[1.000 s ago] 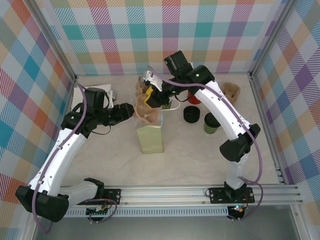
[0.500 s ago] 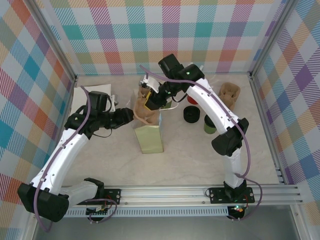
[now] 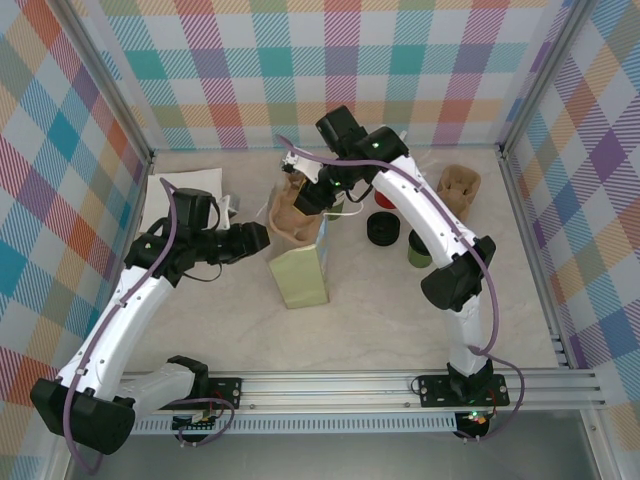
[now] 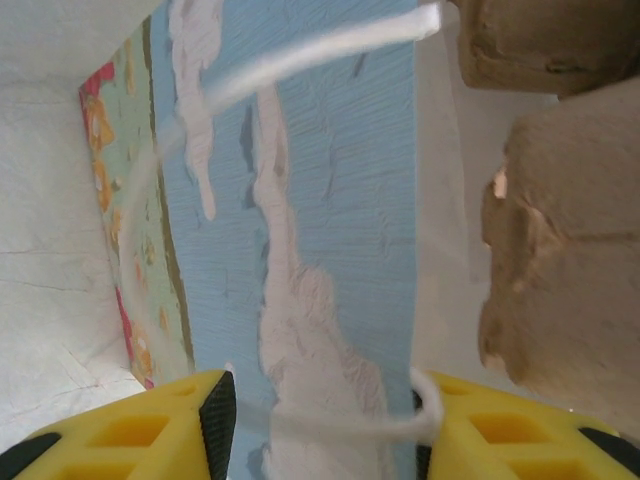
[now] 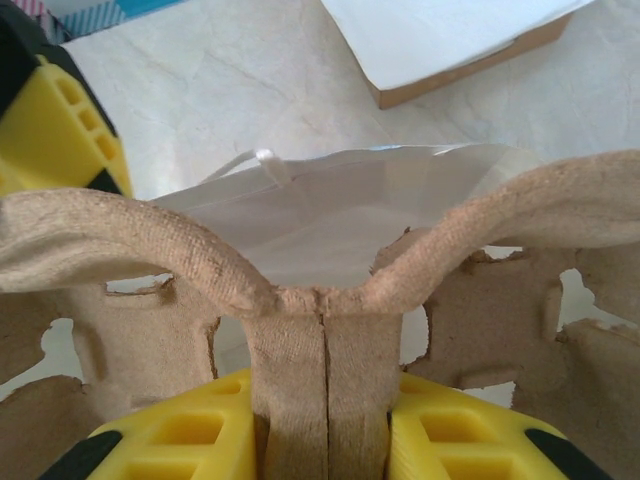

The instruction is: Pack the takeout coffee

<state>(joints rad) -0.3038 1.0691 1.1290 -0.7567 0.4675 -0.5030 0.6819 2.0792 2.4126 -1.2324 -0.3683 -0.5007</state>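
Top external view: the takeout coffee [image 3: 419, 249] stands upright on the table [image 3: 380, 310], right of centre and tucked against the right arm's forearm. Its long axis runs straight up at the camera, black lid on top, olive-green side showing beneath. It is well apart from the paper bag [image 3: 300, 275], with a black round piece [image 3: 382, 230] just to its left and a red cup [image 3: 385, 198] behind that.

Over to the right gripper [image 3: 303, 195]: it hangs above the bag's mouth with a brown pulp cup carrier [image 3: 290, 215]. The right wrist view settles it, the right gripper [image 5: 320, 420] is clamped tight on the carrier's [image 5: 320, 300] central double-walled handle, and the bag's white inside [image 5: 320, 210] gapes below.

The left gripper [image 3: 262, 236] sits at the bag's left upper edge. In the left wrist view its jaws [image 4: 322, 420] stand wide apart, and a white cord handle [image 4: 330, 418] crosses the gap and touches the right-hand finger. Whether it has any hold, I cannot tell.

Print on the bag [image 4: 330, 200]: blue with white cloud shapes, then a green strip with red and orange flowers. No lettering legible on bag or cup.
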